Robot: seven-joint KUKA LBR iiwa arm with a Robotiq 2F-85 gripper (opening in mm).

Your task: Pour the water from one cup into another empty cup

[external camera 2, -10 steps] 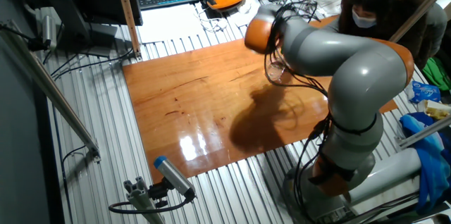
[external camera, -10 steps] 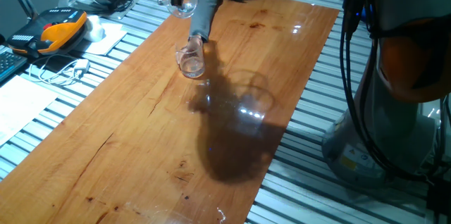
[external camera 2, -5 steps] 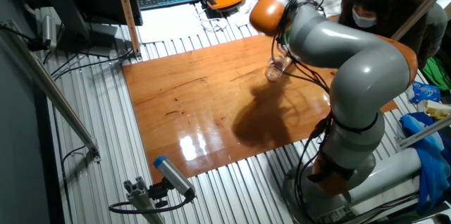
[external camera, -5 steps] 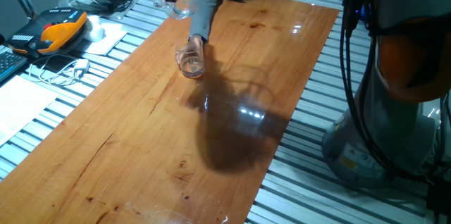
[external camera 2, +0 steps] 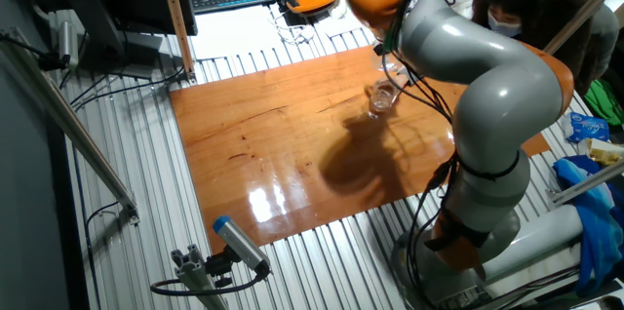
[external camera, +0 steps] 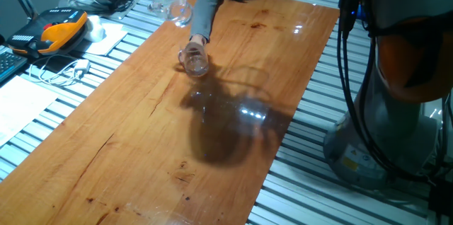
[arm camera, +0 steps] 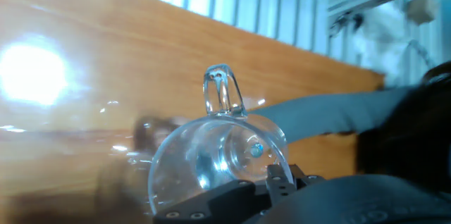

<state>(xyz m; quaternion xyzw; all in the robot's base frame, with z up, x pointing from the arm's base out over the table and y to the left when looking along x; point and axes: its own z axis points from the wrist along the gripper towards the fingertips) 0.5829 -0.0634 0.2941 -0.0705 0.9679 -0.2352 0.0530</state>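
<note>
Wooden table (external camera: 141, 147) fills most of the two fixed views, laid over a ribbed metal bench (external camera 2: 127, 193). From the right, the grey and orange arm (external camera 2: 487, 86) is seen bent over the far edge of the board, its dark shadow cast on the wood.

A person (external camera 2: 517, 8) in a face mask is seated at the far side, and one grey sleeve (external camera: 202, 6) is stretched down onto the table, the hand (external camera: 197, 41) laid against the tumbler (external camera: 195, 62). The tumbler stands on the wood near the far edge, below and apart from the mug.

The mug (arm camera: 211, 164) is held up off the table by the gripper (arm camera: 239, 192). In the hand view it is seen tipped, its loop handle (arm camera: 222, 94) turned away from the black fingers (arm camera: 204, 199), which are pressed against the glass wall at the bottom of the picture. The jaws are closed onto the mug. In one fixed view the mug (external camera: 177, 9) appears only as a blurred glint above the tumbler. Water cannot be made out in either glass.
</note>
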